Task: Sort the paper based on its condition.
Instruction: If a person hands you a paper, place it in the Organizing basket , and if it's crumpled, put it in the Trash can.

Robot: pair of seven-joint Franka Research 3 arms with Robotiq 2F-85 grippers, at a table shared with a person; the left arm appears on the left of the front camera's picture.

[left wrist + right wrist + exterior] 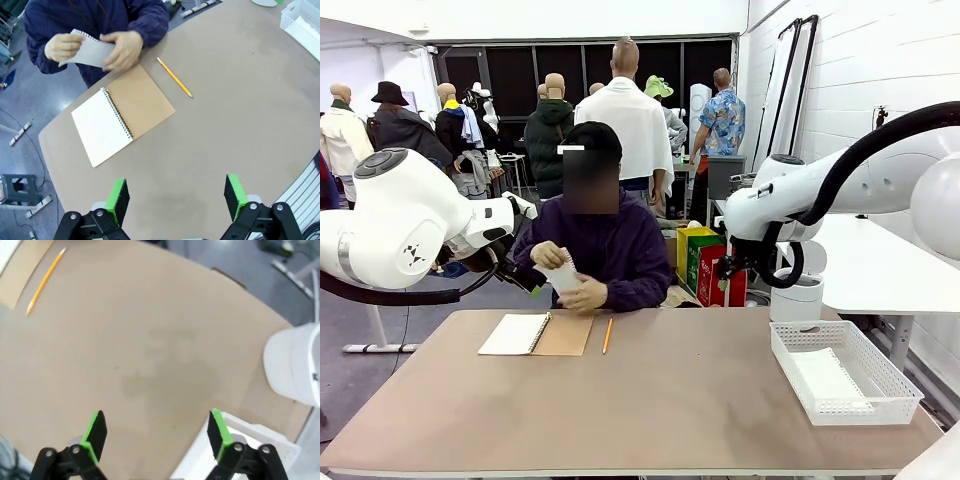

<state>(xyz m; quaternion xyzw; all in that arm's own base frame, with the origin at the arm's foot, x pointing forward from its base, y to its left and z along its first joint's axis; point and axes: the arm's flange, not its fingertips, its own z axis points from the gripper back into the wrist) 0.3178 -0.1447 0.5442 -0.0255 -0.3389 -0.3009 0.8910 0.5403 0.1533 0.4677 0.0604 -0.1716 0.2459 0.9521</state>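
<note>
A person at the far side holds a white sheet of paper in both hands, its spiral-hole edge showing. Another flat white sheet lies in the white lattice basket at the right. My left gripper hangs open high above the table's near-left part, with nothing between its green pads. Raised above the table's right side near the basket, my right gripper is open and holds nothing too. In the front view the left gripper is up by the person's arm, and the right gripper hangs just right of the middle.
An open spiral notebook with a brown cover lies in front of the person, a yellow pencil beside it. A white bucket stands off the table's far right corner.
</note>
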